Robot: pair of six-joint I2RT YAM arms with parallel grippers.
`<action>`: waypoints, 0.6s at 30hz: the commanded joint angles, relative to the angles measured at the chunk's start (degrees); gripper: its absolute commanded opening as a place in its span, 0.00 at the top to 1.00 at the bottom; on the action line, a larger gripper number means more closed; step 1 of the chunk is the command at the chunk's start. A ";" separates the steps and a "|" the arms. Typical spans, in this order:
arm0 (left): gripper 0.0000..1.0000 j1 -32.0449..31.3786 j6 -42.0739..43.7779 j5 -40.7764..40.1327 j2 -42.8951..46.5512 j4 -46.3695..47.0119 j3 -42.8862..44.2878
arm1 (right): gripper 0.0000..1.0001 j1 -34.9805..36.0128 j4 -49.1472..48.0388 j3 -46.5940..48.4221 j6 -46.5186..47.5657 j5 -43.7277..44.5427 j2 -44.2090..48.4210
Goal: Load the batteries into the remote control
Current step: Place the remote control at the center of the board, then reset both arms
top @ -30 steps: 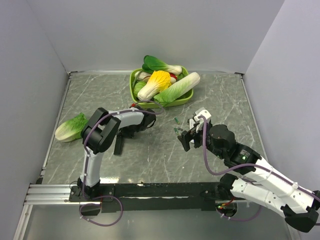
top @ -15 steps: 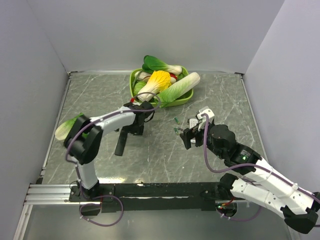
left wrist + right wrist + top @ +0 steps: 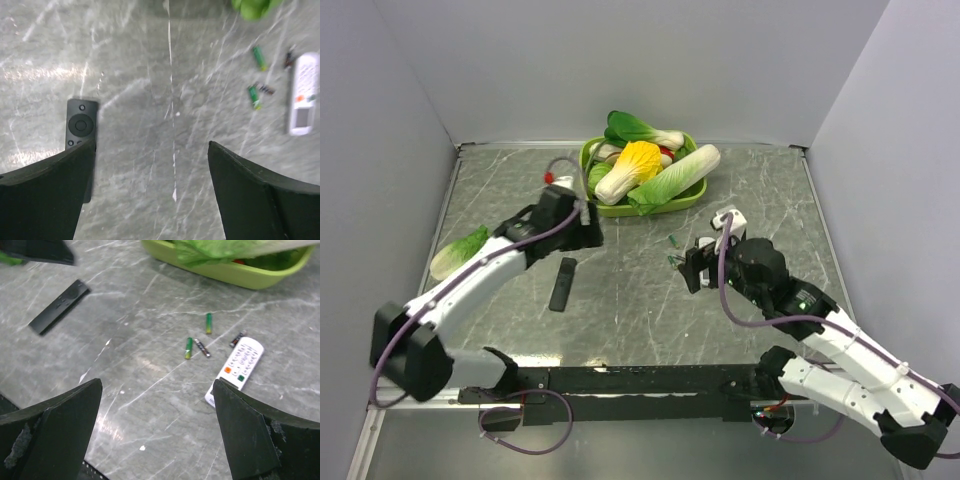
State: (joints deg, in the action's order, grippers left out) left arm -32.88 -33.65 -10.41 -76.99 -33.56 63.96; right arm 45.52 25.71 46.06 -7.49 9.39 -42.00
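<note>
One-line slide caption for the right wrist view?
Open right gripper above the table: loose batteries beside the white remote, black remote control lying apart.

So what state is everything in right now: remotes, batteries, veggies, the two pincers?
black remote: lying flat, buttons up, held by neither pincer.
batteries: lying loose on the table, outside the remote.
white remote: lying flat, buttons up, beside the batteries.
green basket: piled full of vegetables.
loose cabbage: lying on the table, outside the basket.
left pincer: open, empty.
right pincer: open, empty.
</note>
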 commanded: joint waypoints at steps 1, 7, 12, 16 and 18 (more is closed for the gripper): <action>0.03 9.56 -2.20 11.11 11.58 9.21 -5.77 | 0.00 -6.21 -0.58 3.95 -4.80 -4.81 -2.65; 0.03 23.88 -3.18 16.64 26.17 9.57 -11.57 | 0.00 -26.69 -2.42 1.85 -14.72 -18.17 -4.41; 0.03 29.98 -1.69 8.50 35.57 4.48 -11.32 | 0.00 -34.61 -5.06 -3.34 -23.70 -13.64 2.26; 0.03 29.98 0.77 -2.49 42.70 0.35 -9.30 | 0.00 -34.97 -1.90 -4.75 -25.73 -1.24 9.02; 0.03 29.90 1.83 -7.76 47.53 -0.36 -8.42 | 0.00 -34.80 -0.76 -5.19 -25.91 3.77 12.98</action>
State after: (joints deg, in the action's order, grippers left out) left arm -3.20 -34.79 -6.39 -36.34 -31.05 52.66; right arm 10.85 24.58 41.10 -29.17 1.65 -35.66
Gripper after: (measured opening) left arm 0.969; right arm 0.994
